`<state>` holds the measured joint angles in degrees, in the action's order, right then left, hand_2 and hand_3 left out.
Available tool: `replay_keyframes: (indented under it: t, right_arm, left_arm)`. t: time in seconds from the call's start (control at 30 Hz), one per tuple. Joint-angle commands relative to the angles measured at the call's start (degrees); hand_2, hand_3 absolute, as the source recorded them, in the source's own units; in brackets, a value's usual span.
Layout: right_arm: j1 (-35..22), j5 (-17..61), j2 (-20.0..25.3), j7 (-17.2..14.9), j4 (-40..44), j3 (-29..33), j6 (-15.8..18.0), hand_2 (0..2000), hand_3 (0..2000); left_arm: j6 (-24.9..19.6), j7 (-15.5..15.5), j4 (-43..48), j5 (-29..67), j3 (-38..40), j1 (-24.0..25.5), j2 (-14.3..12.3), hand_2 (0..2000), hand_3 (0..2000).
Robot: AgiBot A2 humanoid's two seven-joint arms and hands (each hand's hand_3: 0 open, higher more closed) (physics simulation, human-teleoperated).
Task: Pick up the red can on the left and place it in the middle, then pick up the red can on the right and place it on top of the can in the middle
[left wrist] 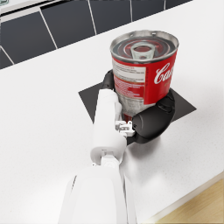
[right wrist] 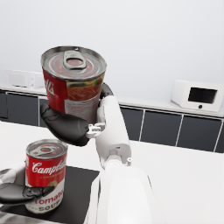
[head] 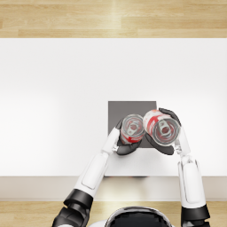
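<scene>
One red soup can [head: 132, 128] [left wrist: 143, 72] [right wrist: 43, 175] stands upright on the dark grey mat [head: 119, 111] [left wrist: 94, 98] [right wrist: 83, 192] in the middle of the white table. My left hand [head: 125, 144] [left wrist: 151, 120] [right wrist: 17, 192] grips its lower part. A second red can [head: 161, 127] [right wrist: 73, 83] is held in the air by my right hand [head: 170, 133] [right wrist: 68, 124], lifted well above the mat and just to the right of the standing can. The two cans nearly touch in the head view.
The white table [head: 53, 111] spreads wide on both sides and behind the mat. Its front edge [head: 44, 177] runs just below the hands. Dark cabinets [right wrist: 175, 127] and a white microwave [right wrist: 197, 96] stand far off.
</scene>
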<state>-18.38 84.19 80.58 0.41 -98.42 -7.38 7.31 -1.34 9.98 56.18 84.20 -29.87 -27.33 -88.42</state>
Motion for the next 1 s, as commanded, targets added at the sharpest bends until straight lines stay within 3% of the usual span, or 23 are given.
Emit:
replay_keyframes:
  t: [0.03, 0.2, 0.23, 0.27, 0.33, 0.37, 0.53, 0.6, 0.7, 0.77, 0.87, 1.0]
  right_arm:
    - [-1.22, 0.00, 0.43, 0.01, -1.22, 0.35, -0.01, 2000, 1520]
    - [-2.78, -0.01, 1.40, 0.02, -0.86, -0.98, -0.05, 2000, 1520]
    - [-3.16, 0.00, 1.63, 0.01, -0.64, -1.28, -0.05, 2000, 1520]
    - [-3.73, -0.01, 1.95, 0.02, -0.48, -1.95, -0.06, 2000, 1520]
    - [-4.85, -0.01, 2.60, 0.01, -0.11, -3.06, -0.02, 2000, 1520]
    - [-5.64, -0.01, 3.07, 0.00, 0.08, -4.06, 0.00, 2000, 1520]
    - [-8.20, -0.01, 4.86, -0.02, 0.39, -6.50, 0.37, 2000, 1520]
    - [-9.76, -0.01, 5.79, -4.49, 1.00, -6.67, 0.14, 2000, 1520]
    - [-10.29, -0.02, 6.34, -12.44, 1.96, -7.83, -1.08, 2000, 1520]
    - [-10.04, -0.02, 6.46, -16.05, 2.64, -9.35, -4.84, 2000, 1520]
    - [-9.17, -0.03, 6.36, -18.50, 3.96, -10.60, -7.32, 2000, 1520]
    - [-8.59, -0.03, 6.50, -19.51, 6.82, -11.47, -9.34, 2000, 1520]
  left_arm:
    - [-0.02, 0.01, -3.03, 0.00, 0.57, -1.57, -1.03, 2000, 1520]
    - [-0.69, 0.54, -5.49, -0.10, 0.29, -1.20, -1.23, 2000, 1520]
    - [-0.76, 1.06, -4.30, -0.11, 0.33, -0.73, -1.03, 639, 1193]
    - [-0.97, 1.42, -3.54, -0.10, 0.53, -0.51, -0.96, 0, 867]
    - [-0.88, 1.67, -1.47, -0.08, 0.86, 0.44, -0.58, 0, 213]
    - [-0.27, 1.54, 0.81, -0.07, 1.17, 1.38, -0.17, 0, 0]
    - [1.04, -6.50, 25.17, -0.04, 6.83, 11.28, 4.97, 0, 0]
    - [1.19, -8.20, 33.08, -0.03, 13.42, 15.01, 6.25, 0, 0]
    - [1.29, -9.33, 37.85, -0.05, 20.81, 18.47, 6.78, 0, 0]
    - [1.31, -9.65, 40.17, -0.06, 23.52, 20.91, 7.13, 0, 0]
    - [1.33, -9.86, 39.37, -0.07, 23.79, 23.34, 7.47, 0, 0]
    - [1.34, -9.95, 38.92, -0.07, 22.35, 25.24, 7.77, 0, 0]
